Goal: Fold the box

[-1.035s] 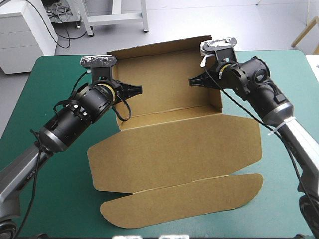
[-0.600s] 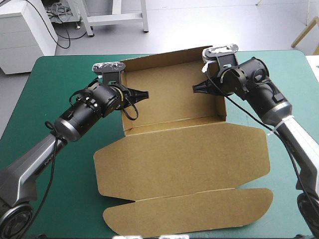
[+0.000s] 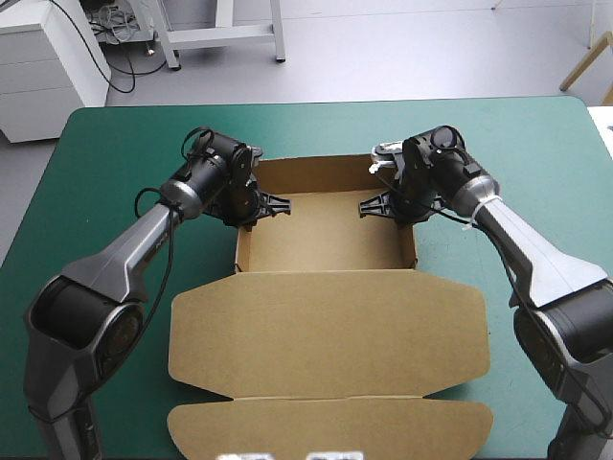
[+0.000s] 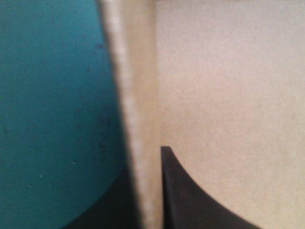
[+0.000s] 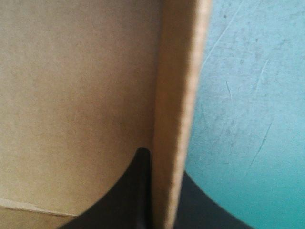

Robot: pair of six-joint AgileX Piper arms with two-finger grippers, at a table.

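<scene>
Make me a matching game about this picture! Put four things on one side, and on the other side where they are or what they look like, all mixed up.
Things:
1. left pincer
2. right pincer
3. lid
4. table cover

Matches:
A. teal-green
B. shut on the right wall of the tray
C. lying flat and open on the tray's near side
D. shut on the left wall of the tray

Pairs: 1-D, 2-B, 3-C, 4-A

Probably a lab, white cabinet [image 3: 43, 72], loose cables [image 3: 115, 29]
</scene>
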